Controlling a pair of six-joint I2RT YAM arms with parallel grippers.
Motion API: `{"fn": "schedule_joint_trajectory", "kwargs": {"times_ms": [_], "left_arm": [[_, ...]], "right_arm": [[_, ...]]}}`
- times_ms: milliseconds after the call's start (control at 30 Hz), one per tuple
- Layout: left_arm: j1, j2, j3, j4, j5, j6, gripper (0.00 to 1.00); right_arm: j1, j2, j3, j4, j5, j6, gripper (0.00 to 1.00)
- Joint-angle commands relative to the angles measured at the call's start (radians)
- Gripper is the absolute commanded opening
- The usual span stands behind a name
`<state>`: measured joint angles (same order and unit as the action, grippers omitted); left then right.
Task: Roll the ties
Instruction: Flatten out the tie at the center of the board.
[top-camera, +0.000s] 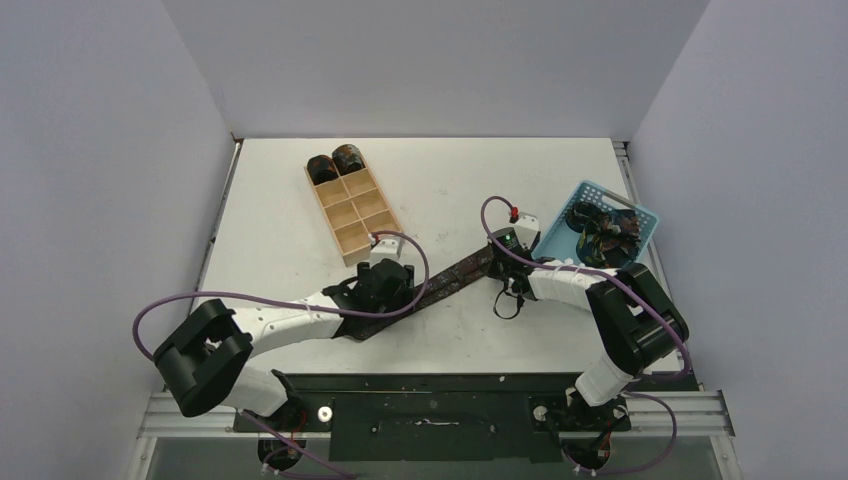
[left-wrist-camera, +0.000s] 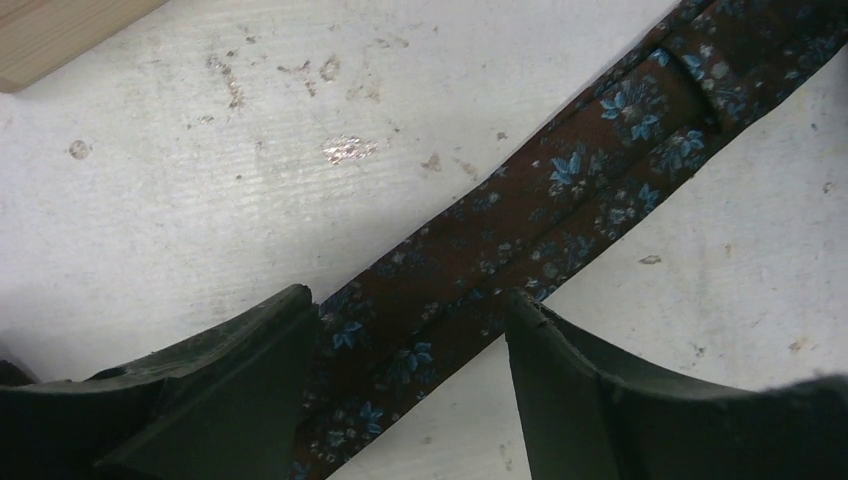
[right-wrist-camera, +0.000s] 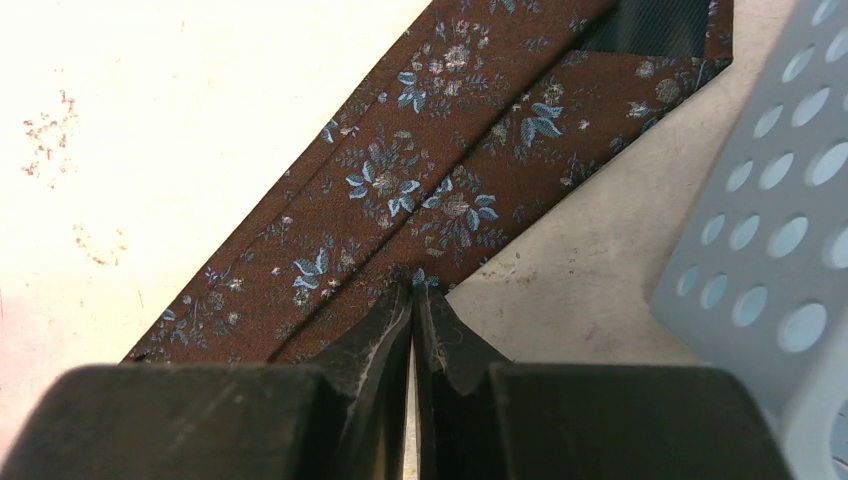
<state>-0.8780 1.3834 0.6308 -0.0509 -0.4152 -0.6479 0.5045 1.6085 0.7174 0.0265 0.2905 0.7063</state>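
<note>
Tie (left-wrist-camera: 520, 230) ends outside left wrist view

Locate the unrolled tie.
In the top view, the unrolled tie lies diagonally mid-table, in front of the wooden tray and left of the blue basket, running from the left gripper to the right gripper.

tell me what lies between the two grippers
The unrolled tie lies flat there, running from left gripper to right gripper, seen in the top view.

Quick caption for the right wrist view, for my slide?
Right gripper, jaws shut, tips at the edge of the flat brown floral tie; blue perforated basket at right.
</note>
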Motion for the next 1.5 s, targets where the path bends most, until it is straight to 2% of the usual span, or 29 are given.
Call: {"fn": "schedule_joint_trajectory", "kwargs": {"times_ms": [0,100,167,233,433,667,933,1267,1467], "left_arm": [[-0.013,0.048,0.114,-0.033,0.032,0.068,0.69],[-0.013,0.112,0.154,-0.027,0.077,0.098,0.67],[-0.013,0.161,0.184,-0.023,0.105,0.112,0.60],[-0.013,0.207,0.212,-0.028,0.120,0.118,0.57],[-0.013,0.279,0.242,-0.029,0.090,0.112,0.53],[-0.013,0.297,0.237,-0.023,0.077,0.115,0.24],[-0.014,0.240,0.189,-0.017,0.065,0.108,0.00],[-0.051,0.076,0.097,-0.063,0.058,0.080,0.00],[-0.117,0.055,0.095,-0.102,0.046,0.064,0.00]], "right_arm": [[-0.007,0.021,0.004,-0.016,0.011,0.006,0.05],[-0.007,0.021,0.004,-0.013,0.005,0.004,0.05],[-0.007,0.024,0.003,-0.011,0.003,0.003,0.05],[-0.007,0.028,0.004,-0.011,0.001,0.001,0.05],[-0.008,0.031,0.002,-0.011,0.001,-0.005,0.05],[-0.008,0.033,0.002,-0.014,0.006,-0.006,0.05],[-0.011,0.039,0.005,-0.022,0.018,-0.001,0.05],[-0.025,0.038,0.005,-0.023,0.022,0.010,0.05],[-0.024,0.041,0.008,-0.022,0.023,0.015,0.05]]}}
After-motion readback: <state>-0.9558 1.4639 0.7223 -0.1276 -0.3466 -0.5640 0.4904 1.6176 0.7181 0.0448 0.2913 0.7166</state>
